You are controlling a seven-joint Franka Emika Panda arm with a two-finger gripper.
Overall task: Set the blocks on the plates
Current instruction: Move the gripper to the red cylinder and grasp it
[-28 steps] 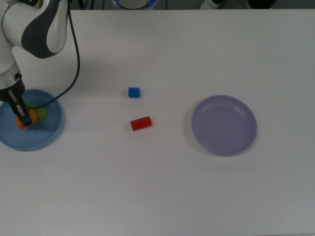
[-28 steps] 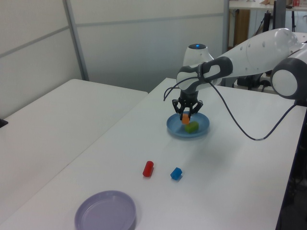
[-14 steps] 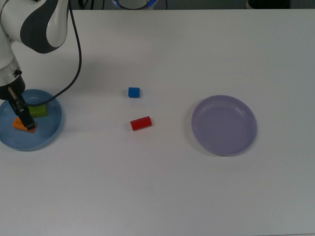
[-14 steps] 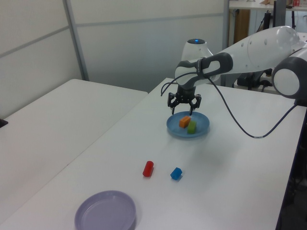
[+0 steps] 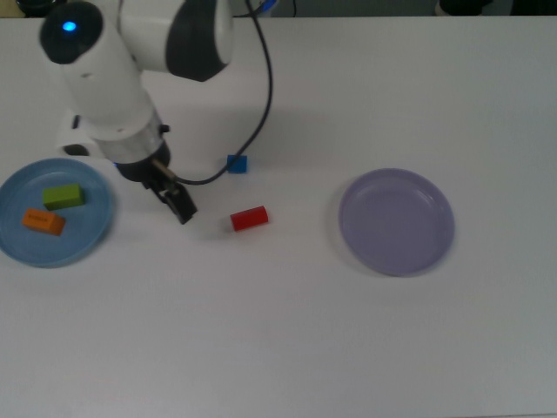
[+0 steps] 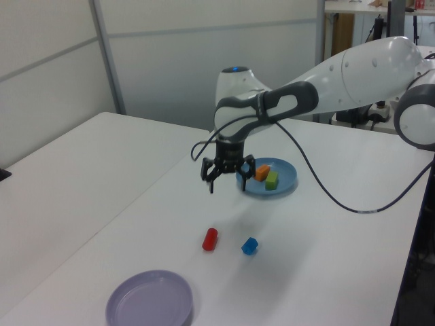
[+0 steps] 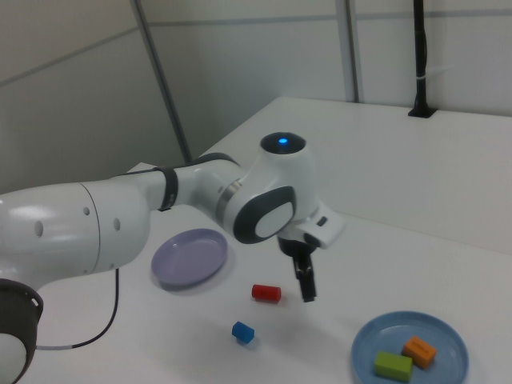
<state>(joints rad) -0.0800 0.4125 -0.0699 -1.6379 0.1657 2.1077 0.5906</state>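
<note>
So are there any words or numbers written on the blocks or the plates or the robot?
None: no words, numbers or logos can be read in any view.
The green block, orange block, red block and blue block are plain colours.
The blue plate and purple plate are plain too.
The arm shows only a blue light, not a letter, and the gripper is bare black.

Robotics lab: white tables [image 6: 102,156], panel walls [image 6: 204,61], robot arm [image 6: 326,75].
</note>
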